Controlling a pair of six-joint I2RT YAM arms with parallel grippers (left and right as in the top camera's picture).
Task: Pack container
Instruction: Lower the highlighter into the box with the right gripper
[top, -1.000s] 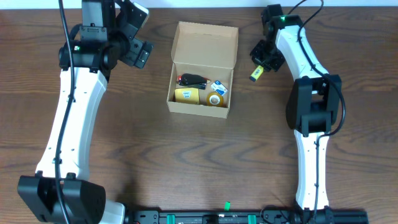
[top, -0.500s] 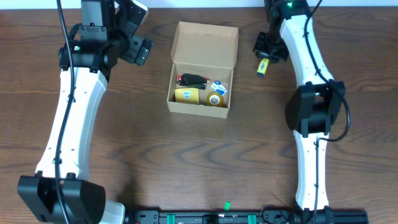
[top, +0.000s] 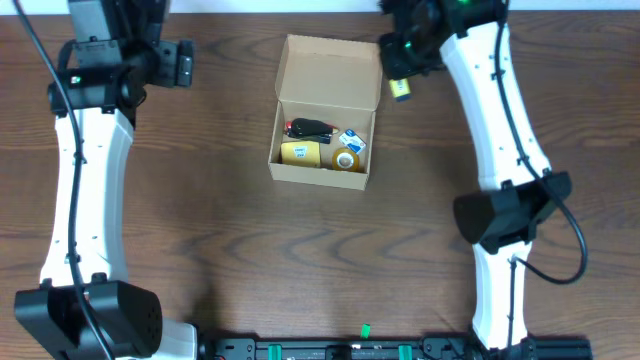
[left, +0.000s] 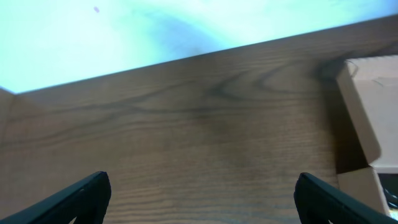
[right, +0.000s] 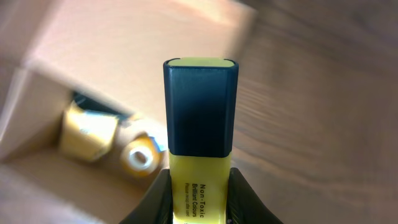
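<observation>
The tan cardboard box (top: 285, 92) stands open at the table's middle back, its flap lid (top: 331, 70) lying back. Inside lie a black and red item (top: 311, 127), a yellow item (top: 300, 153), a tape roll (top: 346, 160) and a small blue and white item (top: 351, 140). My right gripper (top: 400, 72) is shut on a yellow highlighter (top: 401, 90) with a black cap (right: 199, 106), held in the air beside the lid's right edge. The box also shows in the right wrist view (right: 37, 93). My left gripper (top: 178, 62) is open and empty, far left of the box.
The table's back edge and a pale wall (left: 124, 31) lie just behind the left gripper. Bare wood (left: 205, 149) lies under it. The box corner (left: 357, 130) shows at the right of the left wrist view.
My right gripper has carried the highlighter left and back, from right of the box to the lid's right edge. My left arm has swung left, away from the box.
</observation>
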